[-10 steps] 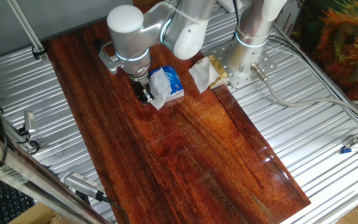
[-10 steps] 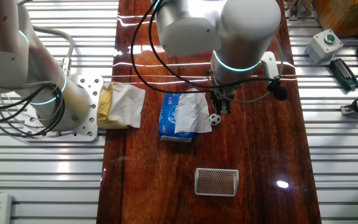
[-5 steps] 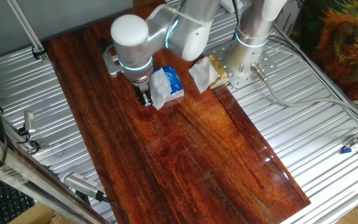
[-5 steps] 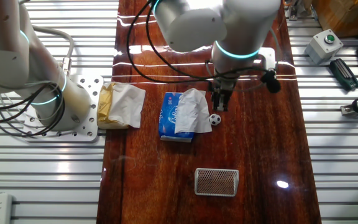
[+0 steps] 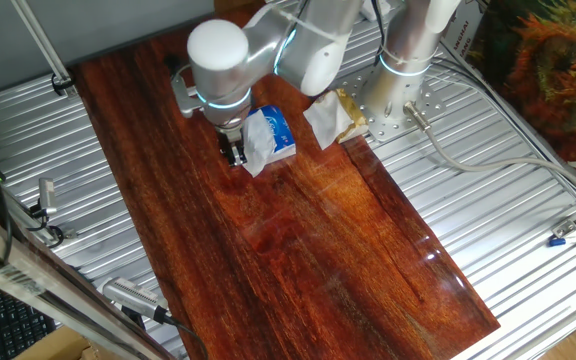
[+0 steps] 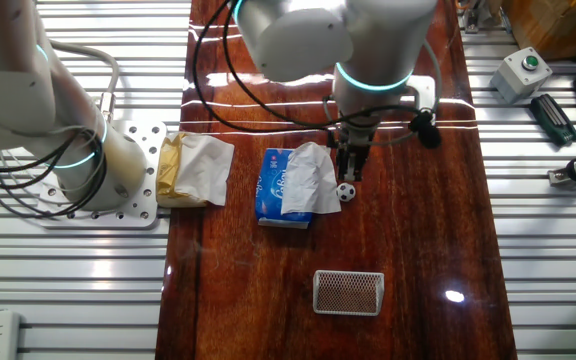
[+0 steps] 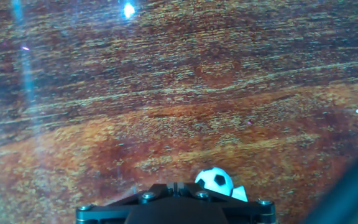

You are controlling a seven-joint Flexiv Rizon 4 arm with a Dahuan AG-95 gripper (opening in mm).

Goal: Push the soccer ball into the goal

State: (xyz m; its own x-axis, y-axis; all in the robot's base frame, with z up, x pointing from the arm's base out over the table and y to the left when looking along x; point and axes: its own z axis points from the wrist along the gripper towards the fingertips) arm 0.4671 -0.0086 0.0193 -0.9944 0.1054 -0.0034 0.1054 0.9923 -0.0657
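The soccer ball (image 6: 345, 192) is a tiny white ball with black patches, resting on the dark wooden table right beside the white tissue (image 6: 306, 180) of a blue packet (image 6: 272, 190). My gripper (image 6: 350, 173) points down just behind the ball, jaws shut with nothing between them. In the hand view the ball (image 7: 214, 180) sits just ahead and to the right of the shut gripper (image 7: 174, 185). The goal (image 6: 348, 292), a small white-grey frame with a mesh face, lies further along the table, a few ball-widths beyond the ball. In one fixed view the gripper (image 5: 235, 155) stands beside the packet (image 5: 273, 133); ball and goal are hidden there.
Crumpled white-and-tan paper (image 6: 194, 170) lies at the table's edge beside a second arm's base plate (image 6: 133, 170). Ribbed metal surfaces (image 6: 548, 250) flank the wooden board (image 6: 408, 260) on both sides. A button box (image 6: 525, 68) sits at the far right.
The arm's upper body has swung a little sideways and the gripper has shifted slightly beside the packet. The ball has stayed where it was.
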